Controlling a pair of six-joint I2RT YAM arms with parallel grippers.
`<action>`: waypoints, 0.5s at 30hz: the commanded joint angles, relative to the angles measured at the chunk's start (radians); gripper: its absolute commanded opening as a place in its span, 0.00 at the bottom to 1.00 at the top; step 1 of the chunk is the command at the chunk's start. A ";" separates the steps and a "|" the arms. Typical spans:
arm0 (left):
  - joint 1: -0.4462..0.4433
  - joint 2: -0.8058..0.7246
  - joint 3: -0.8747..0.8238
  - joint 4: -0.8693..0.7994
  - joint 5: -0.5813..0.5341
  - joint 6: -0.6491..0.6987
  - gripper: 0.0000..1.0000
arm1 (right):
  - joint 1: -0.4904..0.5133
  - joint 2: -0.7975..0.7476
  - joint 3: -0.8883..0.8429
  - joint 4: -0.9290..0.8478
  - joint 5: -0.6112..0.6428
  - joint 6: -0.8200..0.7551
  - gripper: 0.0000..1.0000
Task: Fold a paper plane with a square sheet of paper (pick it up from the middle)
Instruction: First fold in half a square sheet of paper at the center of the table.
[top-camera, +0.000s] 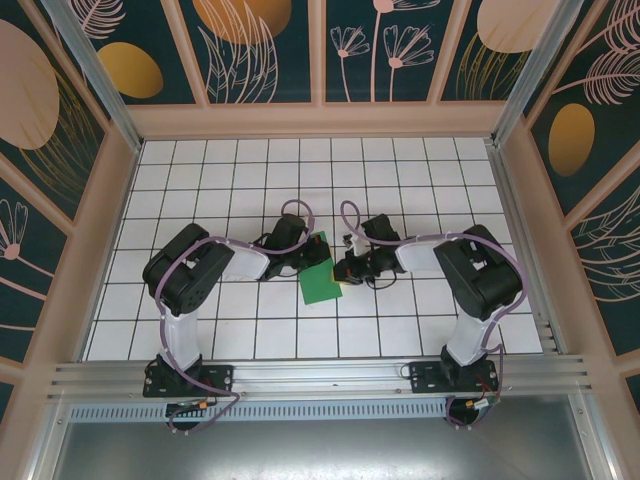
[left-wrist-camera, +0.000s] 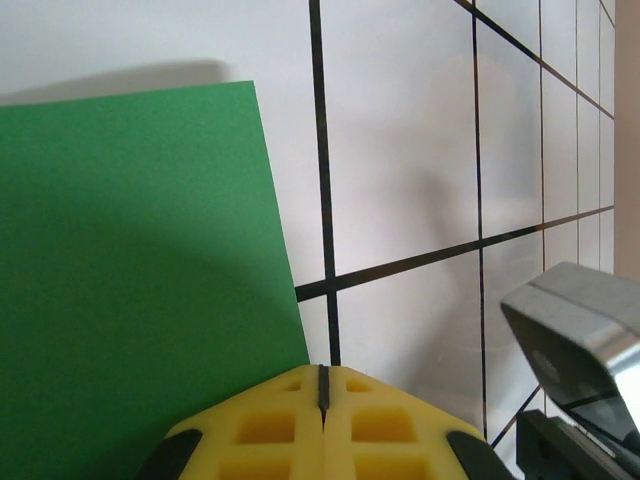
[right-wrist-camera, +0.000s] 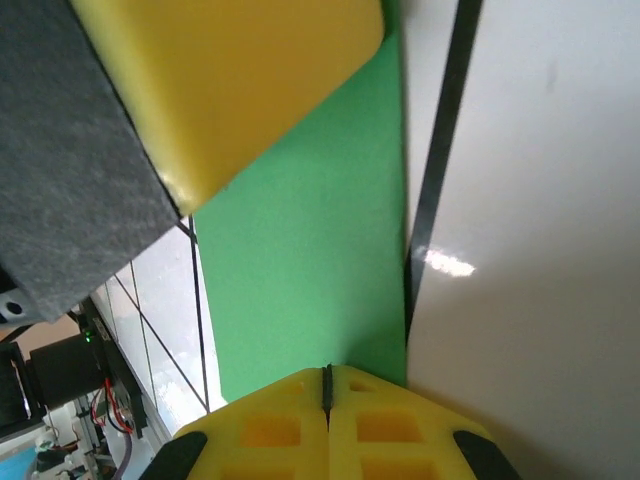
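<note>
The green sheet of paper (top-camera: 321, 277) lies folded into an upright rectangle on the white grid table between the two arms. My left gripper (top-camera: 316, 254) is at the paper's far edge. In the left wrist view its yellow jaws (left-wrist-camera: 322, 378) are shut, just right of the paper's (left-wrist-camera: 130, 270) right edge. My right gripper (top-camera: 346, 269) is at the paper's right side. Its jaws (right-wrist-camera: 327, 378) are shut with their tips over the flat paper (right-wrist-camera: 310, 260). Whether the tips touch the paper I cannot tell. A yellow finger of the left gripper (right-wrist-camera: 230, 80) hangs over the paper's far end.
The tiled table (top-camera: 250, 180) is walled by wooden panels on three sides, with an aluminium rail (top-camera: 320, 375) along the near edge. Part of the right arm's grey body (left-wrist-camera: 580, 330) sits close to the left gripper. Both arms crowd the table's middle.
</note>
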 joint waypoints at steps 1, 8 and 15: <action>0.000 0.036 0.002 -0.051 -0.049 0.015 0.00 | 0.016 0.003 -0.024 -0.035 -0.001 -0.029 0.00; 0.001 0.035 -0.008 -0.075 -0.082 0.012 0.00 | 0.023 -0.009 -0.077 -0.076 0.027 -0.046 0.00; 0.000 0.035 0.002 -0.108 -0.105 0.040 0.00 | 0.030 -0.102 -0.167 -0.110 0.031 -0.037 0.00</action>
